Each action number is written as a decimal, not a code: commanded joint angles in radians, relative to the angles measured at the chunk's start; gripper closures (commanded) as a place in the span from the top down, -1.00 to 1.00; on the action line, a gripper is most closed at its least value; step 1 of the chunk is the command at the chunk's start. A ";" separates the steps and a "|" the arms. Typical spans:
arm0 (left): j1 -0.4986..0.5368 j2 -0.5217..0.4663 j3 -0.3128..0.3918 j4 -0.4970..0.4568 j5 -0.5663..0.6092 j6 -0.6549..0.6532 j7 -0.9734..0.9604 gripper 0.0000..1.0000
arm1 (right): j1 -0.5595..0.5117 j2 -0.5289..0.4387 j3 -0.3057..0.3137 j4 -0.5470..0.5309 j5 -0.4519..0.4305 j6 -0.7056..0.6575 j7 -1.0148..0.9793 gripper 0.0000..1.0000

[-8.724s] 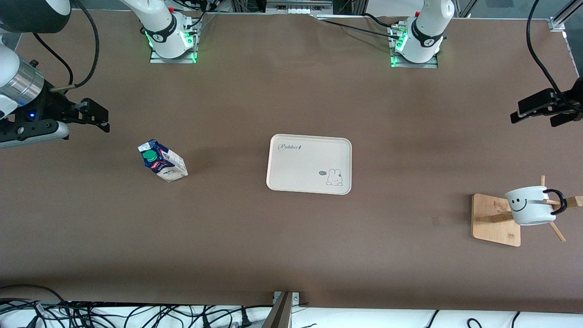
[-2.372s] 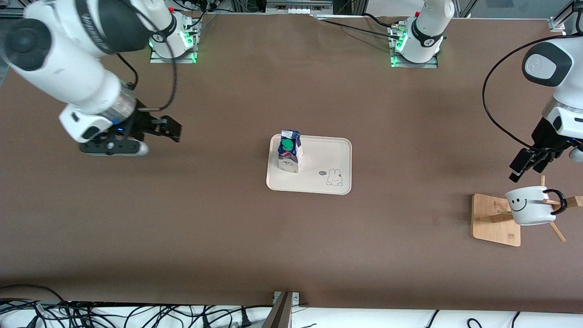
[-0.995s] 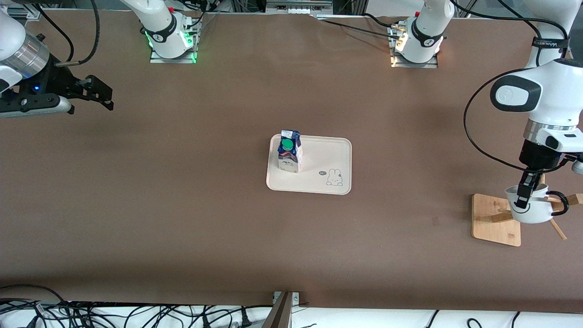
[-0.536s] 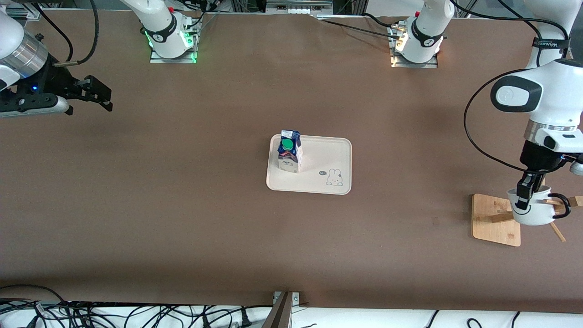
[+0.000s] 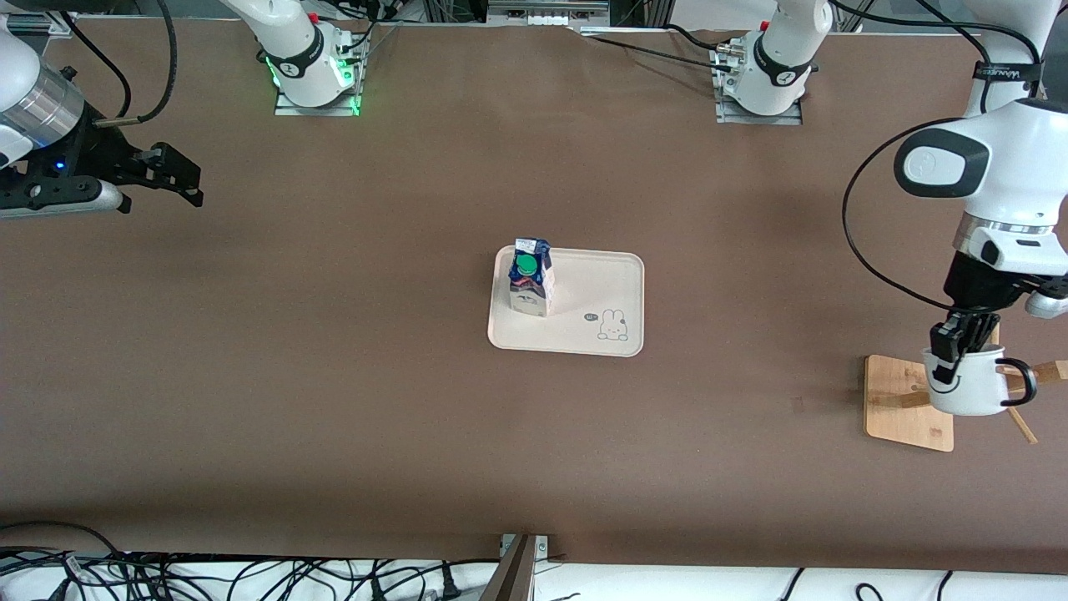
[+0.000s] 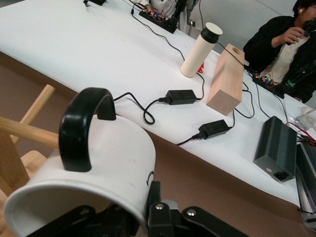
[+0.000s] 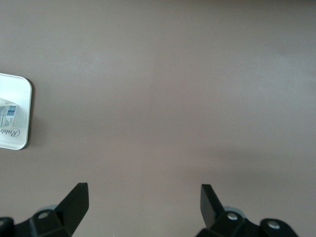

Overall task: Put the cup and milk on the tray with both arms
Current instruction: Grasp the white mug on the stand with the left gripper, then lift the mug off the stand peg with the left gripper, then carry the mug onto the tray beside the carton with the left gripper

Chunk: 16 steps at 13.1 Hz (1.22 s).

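In the front view we see the milk carton (image 5: 531,281) standing upright on the cream tray (image 5: 584,334), at the tray's end toward the right arm, with its long axis vertical and its green cap (image 5: 526,265) on the slanted top; this half of the task looks done. The right pincer (image 5: 171,174) waits with its fingers spread and empty over the bare bench (image 5: 334,401) at the right arm's end. At the left arm's end, the left pincer (image 5: 951,351) comes down from above and is clenched on the rim of the smiley mug (image 5: 968,384), which hangs over the wooden rack base (image 5: 905,401); we judge the rim grip is chosen because the handle (image 5: 1022,382) sits on a peg (image 5: 1050,370). The mouth of the mug is up and the handle points away from the tray. In the left wrist view the mug (image 6: 98,168) lies tilted, its black handle (image 6: 81,126) around a wooden peg (image 6: 24,131), so it is not yet free of the rack; one finger (image 6: 154,200) presses the outer wall. In the right wrist view the right pincer (image 7: 143,202) is released, and only a corner of the tray (image 7: 15,113) and a part of the carton (image 7: 7,114) appear.
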 commanded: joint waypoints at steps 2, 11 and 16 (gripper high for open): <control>0.005 -0.108 -0.052 -0.035 -0.009 -0.090 0.027 -1.00 | -0.009 0.010 0.009 0.025 -0.010 -0.009 0.002 1.00; -0.019 0.048 -0.138 0.347 0.262 -0.833 0.018 -1.00 | -0.011 0.014 0.009 0.025 -0.010 -0.004 0.002 1.00; -0.220 0.220 -0.129 0.590 0.399 -1.088 -0.104 -1.00 | -0.012 0.014 0.009 0.025 -0.009 -0.009 0.002 1.00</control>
